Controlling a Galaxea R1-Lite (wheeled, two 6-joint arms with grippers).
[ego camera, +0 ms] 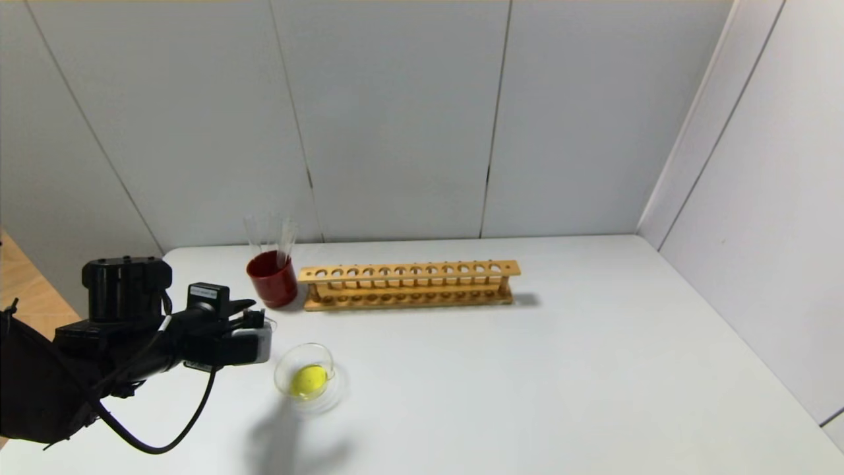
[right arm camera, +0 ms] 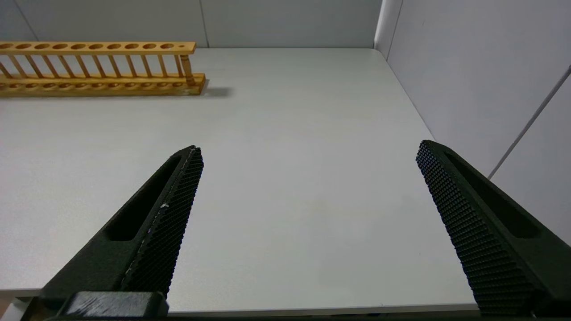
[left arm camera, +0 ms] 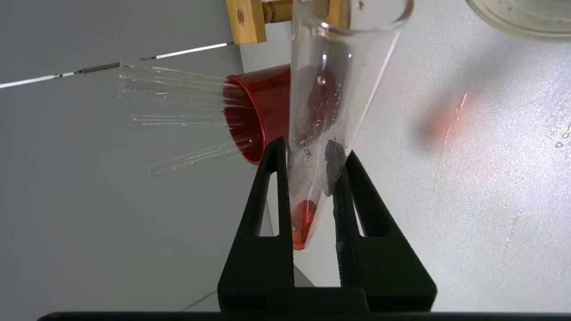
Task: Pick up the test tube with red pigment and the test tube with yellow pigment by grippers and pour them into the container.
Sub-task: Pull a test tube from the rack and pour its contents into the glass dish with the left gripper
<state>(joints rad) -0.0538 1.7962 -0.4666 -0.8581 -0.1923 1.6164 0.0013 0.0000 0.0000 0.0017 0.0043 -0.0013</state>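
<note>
A: Red-pigment test tube (left arm camera: 319, 133), thin clear glass with a little red-orange liquid pooled at its rounded end: we have it clamped between the slim black fingers of our left gripper (left arm camera: 312, 154), high on the tube, with its open mouth pointing away from the wrist.

B: Agreed. We judge the high grip leaves the tube's lower end free. In the head view, our left gripper (ego camera: 260, 323) hangs over the near-left part of the white table (ego camera: 527, 382), just left of the small round clear glass container (ego camera: 306, 379).

A: That dish already holds a yellow pool, so we take the yellow pour as done. We cannot pick out the yellow tube itself.

B: Farther back stands the dark red opaque cup (ego camera: 272, 279) with colourless clear tubes (ego camera: 270, 231) leaning in it, probably the spot for spent glass. Right of it lies the long wooden tube rack (ego camera: 409, 284), its holes unfilled.

A: Our right gripper (right arm camera: 308, 154) shows only in its own wrist view, jaws wide apart over bare table on the right side, holding nothing.
</note>
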